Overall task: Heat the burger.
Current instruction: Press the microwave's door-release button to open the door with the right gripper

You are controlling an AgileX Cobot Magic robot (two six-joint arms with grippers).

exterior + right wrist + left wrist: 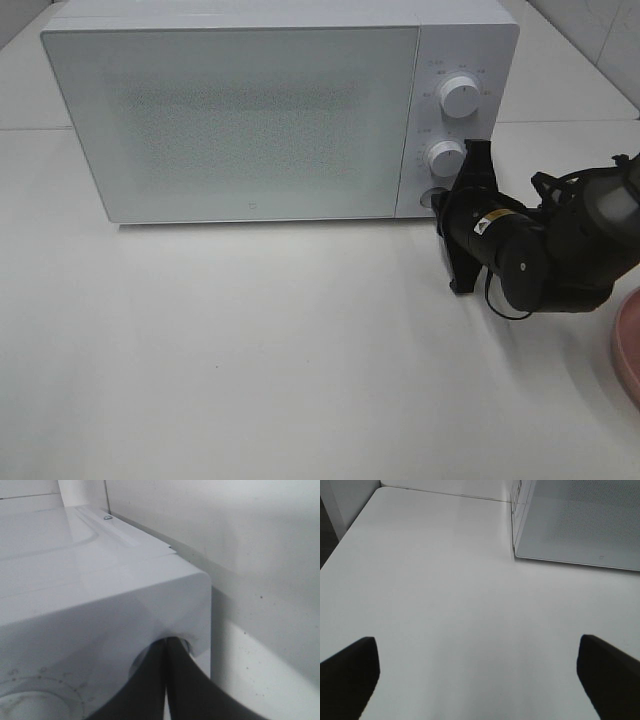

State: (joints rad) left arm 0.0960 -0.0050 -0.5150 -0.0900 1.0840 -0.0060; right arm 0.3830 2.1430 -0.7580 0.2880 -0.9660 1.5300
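The burger is out of view in every frame. The white microwave (250,110) stands at the back of the table with its door closed. My right gripper (441,200) is shut, with nothing between its fingers. Its tips sit at the round button (432,197) at the bottom of the control panel. In the right wrist view the two dark fingers meet in a point (166,641) right at that button's recess (186,645). My left gripper (480,680) hangs open over bare table, left of the microwave's corner (520,550), holding nothing.
Two white knobs (458,97) (445,158) sit above the button on the panel. A pink plate (628,345) pokes in at the right edge of the table, behind my right arm. White table (250,350) stretches in front of the microwave.
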